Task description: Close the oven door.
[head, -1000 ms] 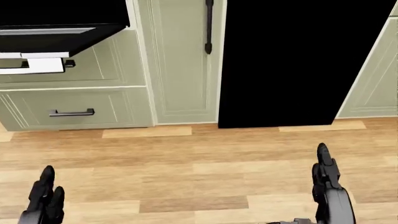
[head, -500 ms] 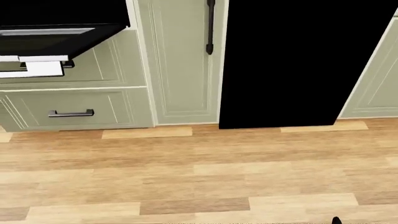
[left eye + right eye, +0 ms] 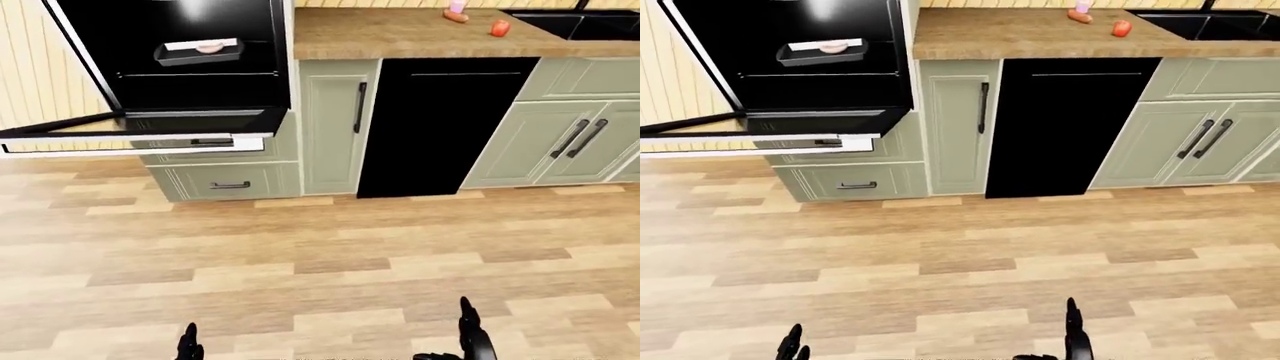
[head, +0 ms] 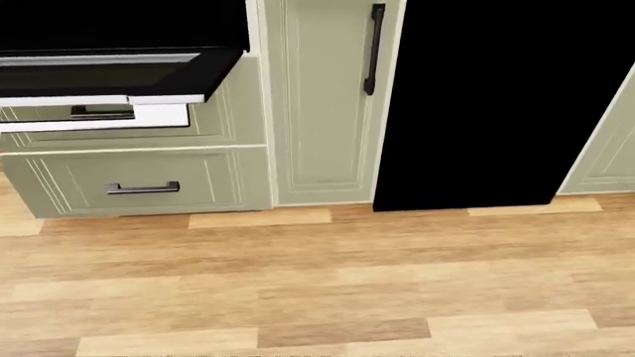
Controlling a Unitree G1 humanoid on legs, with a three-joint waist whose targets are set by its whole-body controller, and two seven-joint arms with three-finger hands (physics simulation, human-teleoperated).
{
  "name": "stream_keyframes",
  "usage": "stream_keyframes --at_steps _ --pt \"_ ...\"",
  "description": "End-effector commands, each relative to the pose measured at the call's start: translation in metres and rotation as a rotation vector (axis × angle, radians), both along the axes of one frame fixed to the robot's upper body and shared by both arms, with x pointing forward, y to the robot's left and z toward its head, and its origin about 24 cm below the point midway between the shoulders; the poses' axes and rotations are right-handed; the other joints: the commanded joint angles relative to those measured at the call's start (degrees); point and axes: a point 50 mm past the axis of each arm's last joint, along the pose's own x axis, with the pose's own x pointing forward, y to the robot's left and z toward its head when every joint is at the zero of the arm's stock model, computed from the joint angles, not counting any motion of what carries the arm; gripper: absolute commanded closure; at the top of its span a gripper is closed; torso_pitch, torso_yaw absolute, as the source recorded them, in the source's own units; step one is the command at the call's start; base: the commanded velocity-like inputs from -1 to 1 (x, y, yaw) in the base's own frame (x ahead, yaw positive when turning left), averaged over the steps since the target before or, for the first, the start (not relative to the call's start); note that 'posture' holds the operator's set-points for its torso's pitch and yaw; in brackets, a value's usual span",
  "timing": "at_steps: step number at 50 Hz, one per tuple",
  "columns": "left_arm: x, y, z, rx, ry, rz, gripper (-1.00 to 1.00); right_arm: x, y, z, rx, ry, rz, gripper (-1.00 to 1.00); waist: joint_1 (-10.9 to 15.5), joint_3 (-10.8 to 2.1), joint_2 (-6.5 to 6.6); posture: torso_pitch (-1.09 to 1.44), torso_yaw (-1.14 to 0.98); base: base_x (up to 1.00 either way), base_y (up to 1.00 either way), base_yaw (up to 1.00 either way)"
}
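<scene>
The oven door [image 3: 140,135] hangs open and level at upper left of the eye views, above a drawer [image 3: 225,180]. We stand well apart, so our left hand [image 3: 187,346] and right hand [image 3: 470,339] ride low; their finger spread cannot be told.

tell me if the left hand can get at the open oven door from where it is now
Probably not yet. The left hand sits low at the left-eye view's bottom edge, while the oven door hangs open far off at upper left. Only bare wood floor lies between, so nothing blocks an approach.
</scene>
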Motion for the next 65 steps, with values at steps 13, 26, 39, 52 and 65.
stream_keyframes --at_steps 13,26,39,52,65 --pt "0.008 0.018 0.01 0.036 -0.055 0.036 -1.0 0.005 -0.011 0.007 -0.041 -0.027 -0.006 -1.0 -0.6 -0.72 0.93 0.0 0.0 0.02 0.34 0.0" --pt "0.0 0.02 0.006 0.022 -0.017 0.049 -1.0 0.006 -0.012 0.007 -0.041 -0.028 0.003 -1.0 0.4 0.31 2.62 0.0 0.0 0.18 0.39 0.0" --pt "0.003 0.019 0.007 0.022 -0.019 0.043 -1.0 0.006 -0.01 0.006 -0.031 -0.026 0.01 -1.0 -1.0 -0.42 0.01 0.0 0.0 0.22 0.43 0.0" --pt "0.003 0.02 0.007 0.018 -0.027 0.05 -1.0 0.006 -0.009 0.006 -0.017 -0.034 0.007 -1.0 1.0 0.68 2.58 0.0 0.0 0.24 0.49 0.0" --pt "0.004 0.021 0.008 0.019 -0.032 0.054 -1.0 0.007 -0.01 0.007 -0.006 -0.041 -0.002 -1.0 -1.0 -0.35 0.01 0.0 0.0 0.24 0.68 0.0"
